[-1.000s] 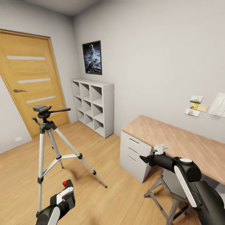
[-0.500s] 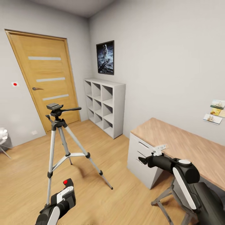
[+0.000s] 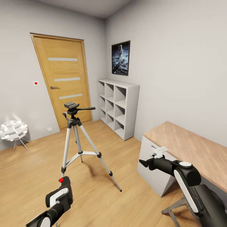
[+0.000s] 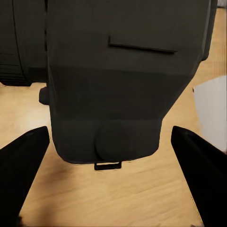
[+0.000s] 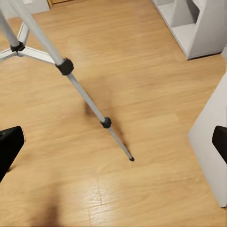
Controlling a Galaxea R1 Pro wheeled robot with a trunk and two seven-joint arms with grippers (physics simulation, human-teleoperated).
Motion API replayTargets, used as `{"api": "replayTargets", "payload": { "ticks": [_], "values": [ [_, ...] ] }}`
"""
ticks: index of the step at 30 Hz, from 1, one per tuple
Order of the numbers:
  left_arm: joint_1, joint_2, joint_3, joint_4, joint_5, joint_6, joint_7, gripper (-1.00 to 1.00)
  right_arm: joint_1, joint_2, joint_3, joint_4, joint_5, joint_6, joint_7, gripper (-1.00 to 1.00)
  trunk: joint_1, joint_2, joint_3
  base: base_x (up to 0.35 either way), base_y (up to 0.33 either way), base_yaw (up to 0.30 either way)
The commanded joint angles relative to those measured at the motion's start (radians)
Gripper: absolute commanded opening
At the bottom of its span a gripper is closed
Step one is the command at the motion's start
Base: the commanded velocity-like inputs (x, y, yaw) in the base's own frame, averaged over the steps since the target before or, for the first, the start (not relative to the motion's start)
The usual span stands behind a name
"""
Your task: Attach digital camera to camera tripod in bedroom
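My left tool (image 3: 61, 189) grips the small black digital camera (image 4: 113, 90) with its red button, low and near. My right tool (image 5: 113, 142) hangs open beside the wood-topped desk (image 3: 192, 148). My view has swung left since a second ago, so the silver-grey tripod (image 3: 77, 138) now stands closer to centre, head bare, ready for approach.

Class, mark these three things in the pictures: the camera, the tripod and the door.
camera (image 4: 109, 94), left wrist view, on its dark body.
tripod (image 3: 72, 105), head view, on its black head plate.
door (image 3: 64, 67), head view, on the wooden panel between two pale strips.
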Motion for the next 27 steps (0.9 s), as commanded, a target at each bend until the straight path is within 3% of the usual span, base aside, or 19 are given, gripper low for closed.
{"api": "replayTargets", "payload": {
  "ticks": [1, 7, 11, 12, 27],
  "values": [
    [0.015, 0.007, 0.001, -0.02, 0.02, 0.006, -0.011, -1.0, -0.001, -0.001, 0.0, -0.001, -0.01, 0.006, -0.005, 1.0, 0.001, -0.002, -0.002, 0.0, 0.0, 0.254],
    [0.09, 0.066, 0.017, -0.082, 0.124, 0.003, -0.08, -1.0, 0.0, -0.022, 0.009, -0.001, -0.012, 0.003, -0.003, 1.0, 0.001, -0.002, -0.002, 0.0, 0.0, 0.254],
    [0.112, 0.078, 0.094, -0.095, 0.167, -0.018, -0.101, -1.0, 0.001, -0.032, 0.024, -0.001, -0.013, -0.03, 0.005, 1.0, 0.001, -0.002, -0.002, 0.0, 0.0, 0.254],
    [0.121, 0.08, 0.142, -0.098, 0.181, -0.029, -0.114, -1.0, 0.004, -0.037, 0.03, -0.001, -0.012, -0.058, 0.028, 1.0, 0.001, -0.002, -0.002, 0.0, 0.0, 0.254],
    [0.132, 0.08, 0.241, -0.095, 0.192, -0.042, -0.124, -1.0, 0.018, -0.056, 0.034, 0.0, -0.011, -0.094, 0.13, 1.0, 0.001, -0.002, -0.002, 0.0, 0.0, 0.254]
  ]
}}
